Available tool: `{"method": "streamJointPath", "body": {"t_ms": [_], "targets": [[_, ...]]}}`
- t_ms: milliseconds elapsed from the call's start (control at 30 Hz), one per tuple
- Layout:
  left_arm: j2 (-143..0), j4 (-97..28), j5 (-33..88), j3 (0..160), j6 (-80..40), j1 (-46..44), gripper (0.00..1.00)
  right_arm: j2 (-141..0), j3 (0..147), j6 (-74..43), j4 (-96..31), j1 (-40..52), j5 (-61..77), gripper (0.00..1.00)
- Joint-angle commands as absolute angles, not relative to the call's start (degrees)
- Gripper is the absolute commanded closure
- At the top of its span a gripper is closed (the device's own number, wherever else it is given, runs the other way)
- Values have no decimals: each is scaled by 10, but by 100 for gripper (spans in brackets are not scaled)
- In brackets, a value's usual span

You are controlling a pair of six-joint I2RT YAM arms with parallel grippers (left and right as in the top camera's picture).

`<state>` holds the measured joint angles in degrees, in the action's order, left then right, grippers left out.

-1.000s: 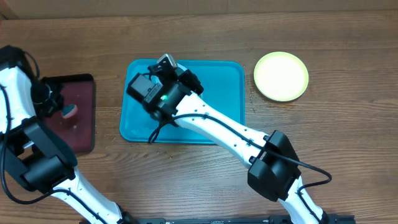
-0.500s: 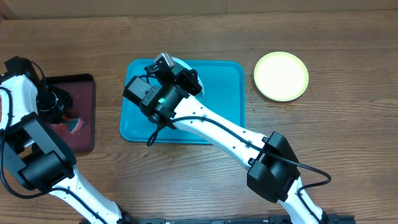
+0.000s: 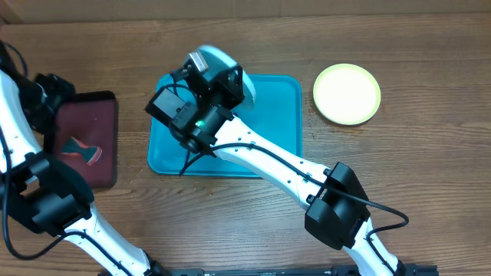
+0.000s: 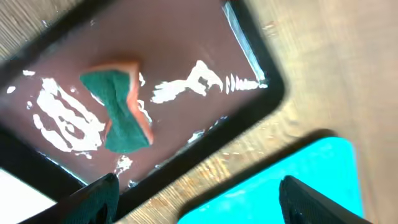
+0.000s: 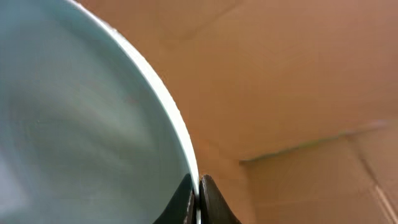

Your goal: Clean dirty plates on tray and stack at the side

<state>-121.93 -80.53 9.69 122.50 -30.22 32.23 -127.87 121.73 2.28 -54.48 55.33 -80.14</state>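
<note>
My right gripper (image 3: 217, 83) is shut on the rim of a pale blue plate (image 3: 218, 58) and holds it tilted above the far edge of the teal tray (image 3: 272, 115). In the right wrist view the plate (image 5: 81, 124) fills the left side, its thin rim pinched by the gripper (image 5: 198, 200). A yellow-green plate (image 3: 347, 93) lies on the table to the right of the tray. My left gripper (image 3: 52, 90) hangs open over the far left, with nothing between its fingers (image 4: 102, 194).
A dark maroon tray (image 3: 103, 157) with wet streaks lies left of the teal tray. A green and orange sponge (image 3: 80, 148) rests on it, also seen in the left wrist view (image 4: 118, 112). The right arm stretches over the teal tray's near half.
My left gripper opened, let the sponge go onto the maroon tray and drew back from it. My right gripper lifted the pale blue plate higher, toward the tray's far edge.
</note>
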Motion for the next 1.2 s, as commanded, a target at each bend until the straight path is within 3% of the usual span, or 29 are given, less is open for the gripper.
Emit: {"method": "streamJointPath", "body": {"t_ms": [0, 33, 167, 267, 333, 467, 533, 867, 1167], "targets": [[-1217, -836, 117, 1318, -289, 314, 13, -1254, 1245, 112, -481, 555, -889, 96], [-1217, -835, 117, 1324, -289, 312, 0, -1254, 1245, 111, -478, 555, -836, 96], [-1217, -842, 117, 1321, -289, 310, 0, -1254, 1245, 102, -563, 541, -534, 96], [-1217, -842, 117, 1320, -290, 309, 0, -1251, 1251, -40, -602, 488, -379, 96], [-1217, -842, 117, 1320, -300, 309, 0, -1247, 1273, -123, -642, 423, -234, 96], [-1217, -841, 116, 1320, -300, 309, 0, -1246, 1295, -138, -703, 253, 48, 96], [-1217, -841, 116, 1320, -300, 309, 0, -1247, 1292, -138, -727, 173, 122, 96], [-1217, -841, 115, 1320, -300, 309, 0, -1247, 1237, -96, -803, -91, 168, 96], [-1217, -841, 115, 1320, -300, 309, 0, -1248, 1126, -85, -735, -127, 143, 96]]}}
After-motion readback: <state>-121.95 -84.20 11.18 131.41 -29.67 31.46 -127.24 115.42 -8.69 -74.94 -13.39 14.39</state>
